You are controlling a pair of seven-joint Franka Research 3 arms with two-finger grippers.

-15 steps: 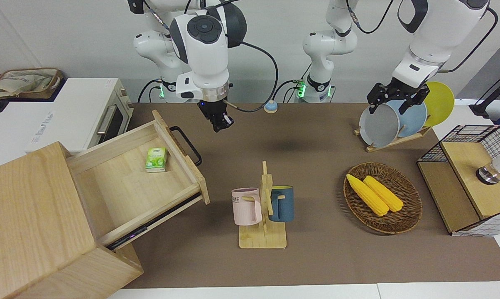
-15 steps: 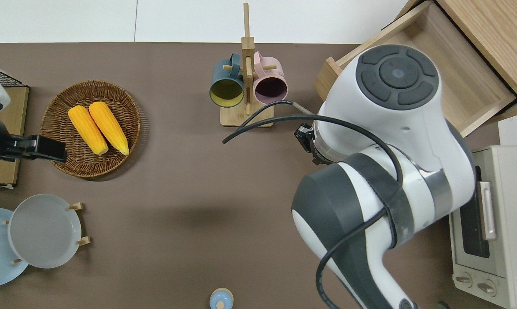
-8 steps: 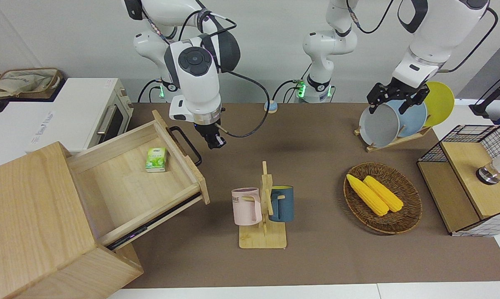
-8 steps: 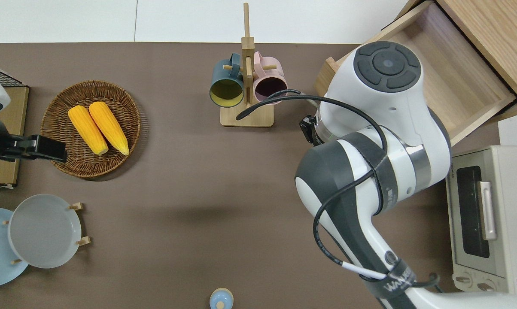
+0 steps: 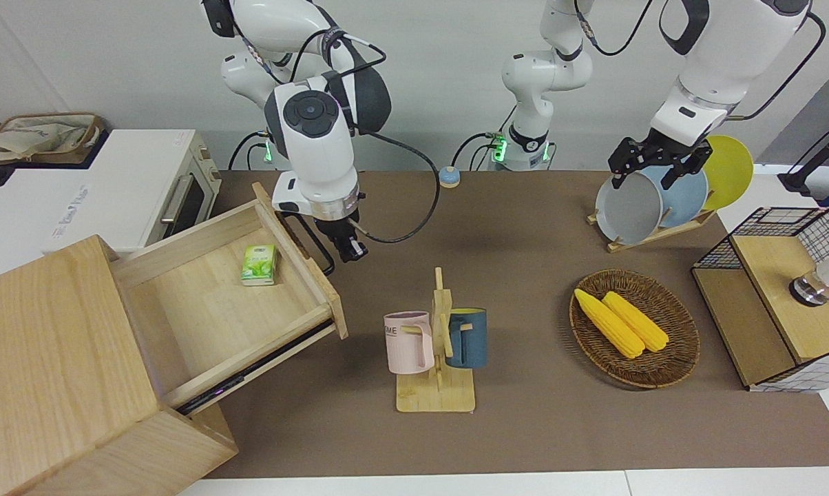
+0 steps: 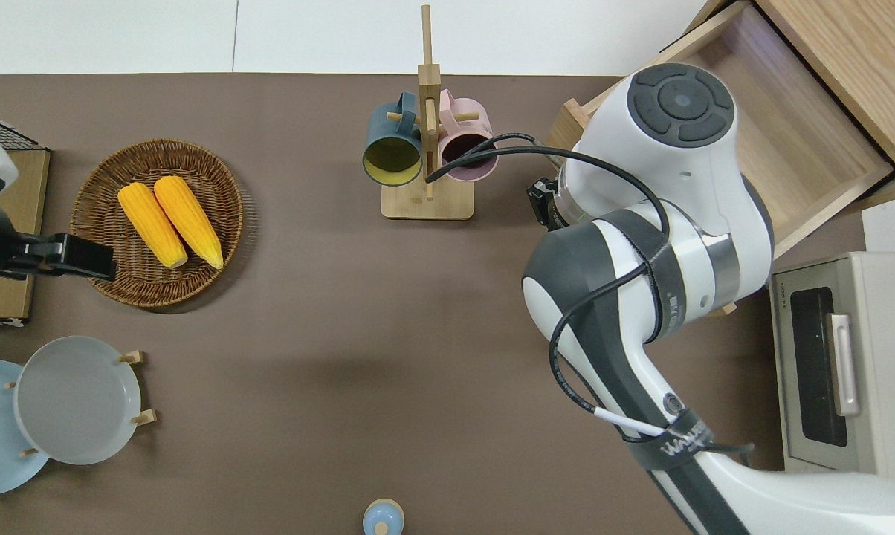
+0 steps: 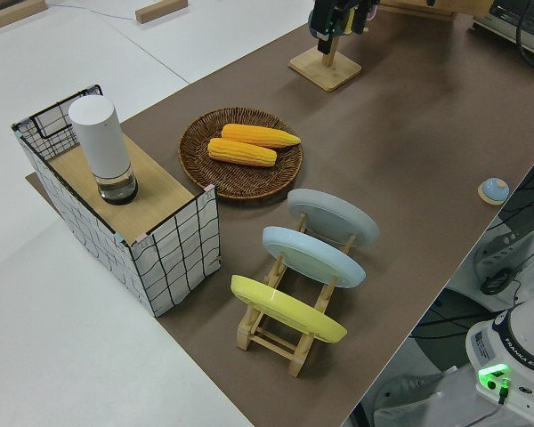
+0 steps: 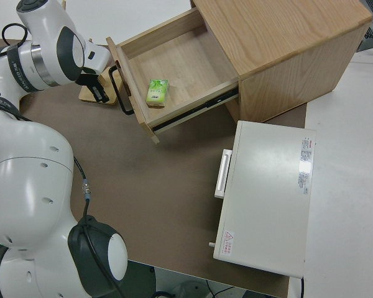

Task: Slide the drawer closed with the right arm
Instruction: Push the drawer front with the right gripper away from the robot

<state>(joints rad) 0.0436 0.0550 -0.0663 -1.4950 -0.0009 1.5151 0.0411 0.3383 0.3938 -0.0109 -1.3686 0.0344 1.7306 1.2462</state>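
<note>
The drawer of the pale wood cabinet stands pulled far out, its black loop handle facing the table's middle. A small green packet lies inside it. My right gripper hangs low in front of the drawer, just beside the handle, fingers shut and holding nothing. In the right side view the right gripper sits a small gap away from the handle. In the overhead view the arm hides it. My left gripper is parked and open.
A wooden mug rack with a pink and a blue mug stands close to the drawer's front corner. A white toaster oven sits beside the cabinet, nearer to the robots. A corn basket, plate rack and wire-mesh box stand toward the left arm's end.
My right arm has come down and moved toward the drawer's front, bringing the gripper next to the handle. The drawer and the left arm have not moved.
</note>
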